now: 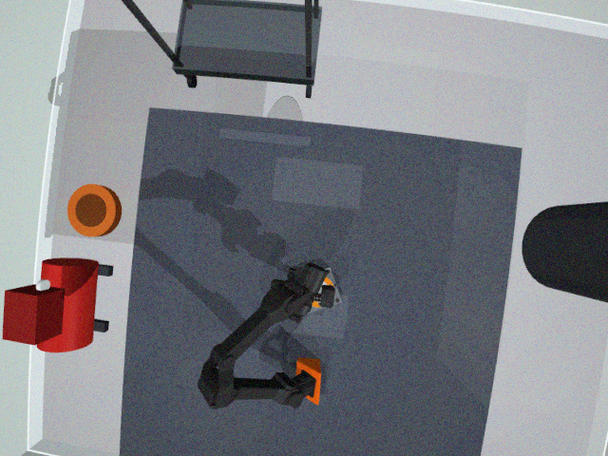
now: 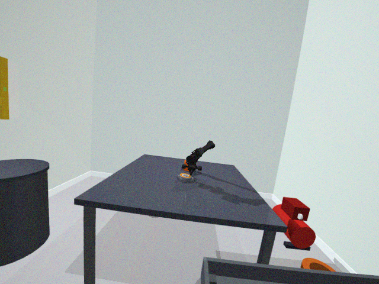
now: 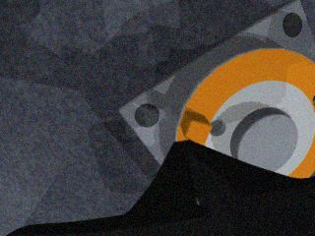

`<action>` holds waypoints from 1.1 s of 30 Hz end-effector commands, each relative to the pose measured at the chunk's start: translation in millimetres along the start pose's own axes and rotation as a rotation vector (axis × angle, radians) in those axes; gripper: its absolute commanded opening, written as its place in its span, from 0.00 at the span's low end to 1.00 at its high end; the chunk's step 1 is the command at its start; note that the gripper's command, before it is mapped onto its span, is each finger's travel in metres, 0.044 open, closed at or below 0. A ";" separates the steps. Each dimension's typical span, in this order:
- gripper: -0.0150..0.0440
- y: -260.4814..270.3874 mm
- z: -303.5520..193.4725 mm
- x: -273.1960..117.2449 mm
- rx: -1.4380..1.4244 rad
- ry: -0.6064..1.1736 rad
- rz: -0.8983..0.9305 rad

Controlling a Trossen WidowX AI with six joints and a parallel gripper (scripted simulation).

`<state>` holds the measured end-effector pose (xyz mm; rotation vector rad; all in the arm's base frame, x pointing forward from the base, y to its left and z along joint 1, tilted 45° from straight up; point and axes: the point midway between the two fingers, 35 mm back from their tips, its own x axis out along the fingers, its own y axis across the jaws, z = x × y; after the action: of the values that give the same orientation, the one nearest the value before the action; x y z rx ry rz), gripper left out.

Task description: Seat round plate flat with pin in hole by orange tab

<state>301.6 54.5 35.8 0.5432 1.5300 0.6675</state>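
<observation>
The round plate (image 1: 328, 281) (image 2: 185, 176) (image 3: 236, 74) has an orange ring, a pale middle and a grey round post (image 3: 271, 140) through its centre. It sits over the square grey base (image 2: 186, 180) (image 3: 158, 140). The orange tab (image 3: 198, 131) is at the plate's left edge in the wrist view, with a small dark hole (image 3: 217, 128) just beside it. I cannot make out the pin or tell whether the plate is flat. My gripper (image 2: 191, 174) (image 3: 181, 148) is shut and empty, pointing down. Its tips appear very near the tab; contact is unclear. The black fingers hide the plate's lower edge.
The arm reaches from its orange mount (image 1: 309, 365) over the dark table (image 1: 417, 220). Base corner holes show in the wrist view. Off the table stand a dark cart (image 1: 245, 29), an orange ring (image 1: 78, 211), a red machine (image 1: 73, 313) and a black round-ended object (image 1: 564, 250).
</observation>
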 end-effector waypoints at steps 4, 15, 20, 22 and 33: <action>0.25 -0.9 10.3 -0.6 0.001 -0.005 0.004; 0.25 -7.7 22.8 -1.0 0.000 -0.005 0.004; 0.25 -11.9 27.7 -1.3 0.000 -0.006 0.003; 0.25 -13.9 29.6 -1.5 0.000 -0.006 0.003; 0.25 -26.8 38.1 -2.2 0.000 -0.006 0.003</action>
<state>338.3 40.4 21.9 0.5540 1.5223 0.6661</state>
